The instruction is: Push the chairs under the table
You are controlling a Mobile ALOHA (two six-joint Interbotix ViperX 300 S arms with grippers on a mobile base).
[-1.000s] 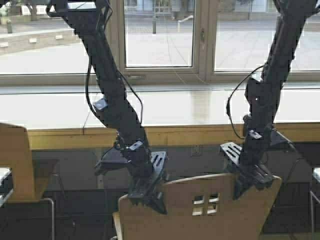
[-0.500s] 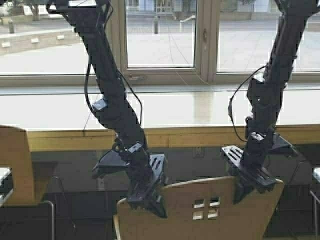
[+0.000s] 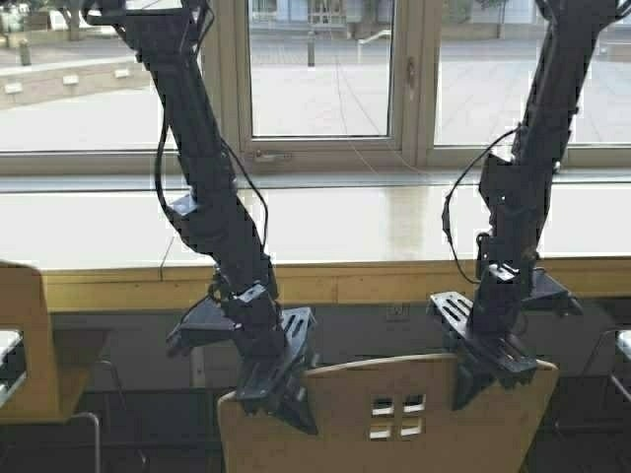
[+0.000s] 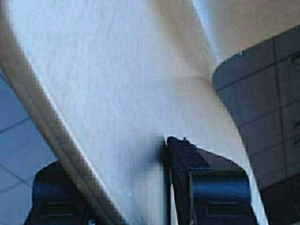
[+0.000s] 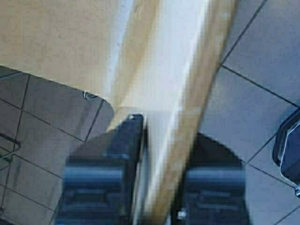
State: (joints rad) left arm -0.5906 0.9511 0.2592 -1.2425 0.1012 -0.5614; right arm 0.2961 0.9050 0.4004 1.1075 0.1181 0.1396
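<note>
A light tan plywood chair point(image 3: 394, 414) with small square cutouts stands in front of me at the bottom centre of the high view. My left gripper point(image 3: 286, 394) is shut on the left part of its back's top edge, my right gripper point(image 3: 483, 379) on the right part. In the left wrist view the chair back point(image 4: 117, 93) fills the space between the fingers point(image 4: 197, 187). In the right wrist view the back's edge point(image 5: 187, 117) runs between the two fingers point(image 5: 112, 164). The table point(image 3: 375, 281), a long counter with a yellowish front edge, lies just beyond the chair.
A second tan chair point(image 3: 25, 335) stands at the left, close to the table. A metal frame point(image 3: 623, 350) shows at the right edge. Behind the counter is a wall of windows point(image 3: 315, 69). Dark tiled floor point(image 5: 262, 56) lies under the chairs.
The robot has driven forward: the table's front edge sits lower and nearer in the high view. The chair has stayed in both grippers and moved toward the table.
</note>
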